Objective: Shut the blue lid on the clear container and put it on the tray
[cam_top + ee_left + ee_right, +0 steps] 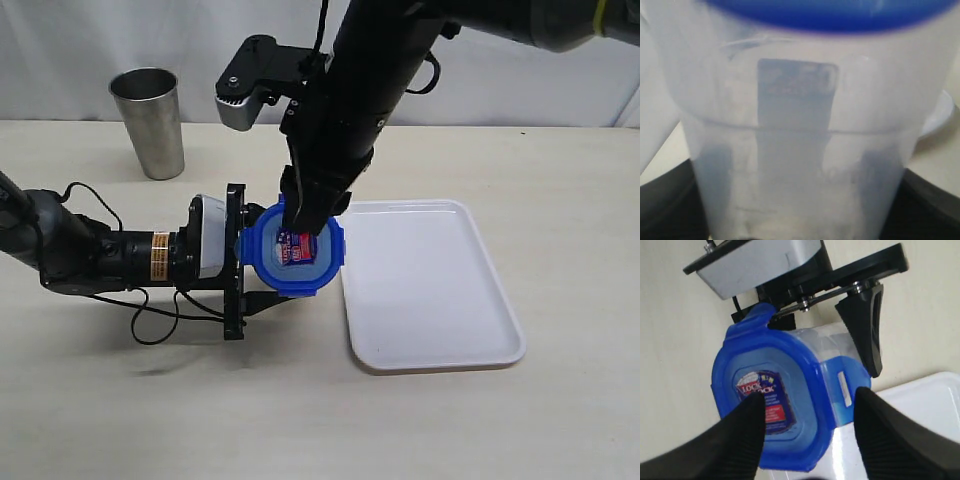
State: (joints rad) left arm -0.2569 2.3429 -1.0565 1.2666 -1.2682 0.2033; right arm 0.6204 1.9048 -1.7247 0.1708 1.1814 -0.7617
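Fingers (867, 330) of the left gripper (800, 205) clench the clear container (800, 150) from the left. It stands upright on the table (150, 400) just left of the tray (440, 300) — not on it. The blue lid (268, 268) caps it, sticker (765, 400) up. The right gripper (810, 395) hangs over the lid, fingers spread and grasping nothing — one tip above the sticker, the other toward the tray side.

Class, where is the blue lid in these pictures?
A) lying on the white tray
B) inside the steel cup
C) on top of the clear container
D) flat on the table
C: the blue lid covers the mouth of the clear container.
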